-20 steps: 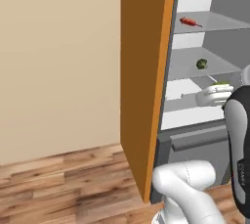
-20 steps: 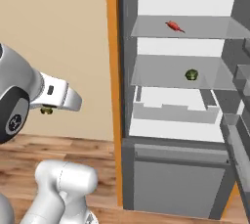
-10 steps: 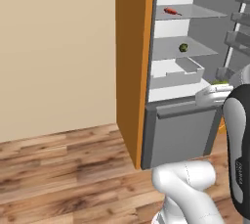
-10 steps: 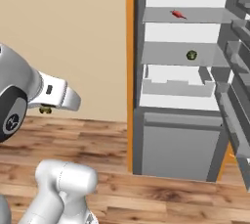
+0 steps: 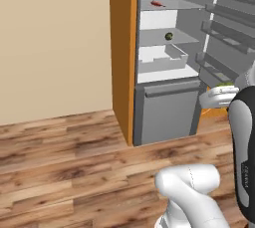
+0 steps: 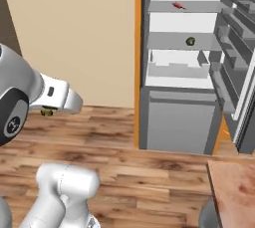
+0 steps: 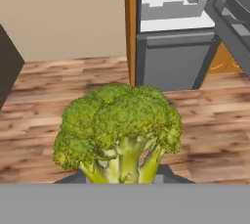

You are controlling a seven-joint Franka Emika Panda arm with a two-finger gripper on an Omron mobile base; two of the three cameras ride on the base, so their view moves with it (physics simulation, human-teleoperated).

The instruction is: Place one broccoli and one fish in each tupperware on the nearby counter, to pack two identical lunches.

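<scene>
Between the finger tips, at the bottom of the hand view, sits a head of broccoli [image 7: 118, 132], its pale stalks pinched by the gripper [image 7: 121, 176], which is clenched on it. From the left base view the same green shows just past the white hand [image 5: 219, 95]. Beyond it stands the open fridge [image 6: 182, 67], with a small red item [image 6: 178, 5] and a dark round one [image 6: 190, 41] on its shelves. I judge this the carrying step: the broccoli is held above the wooden floor [image 5: 64, 152], and the next move calls for bringing it to the counter [image 6: 234, 184], whose pink-brown corner shows near right, and lowering it into a tupperware.
</scene>
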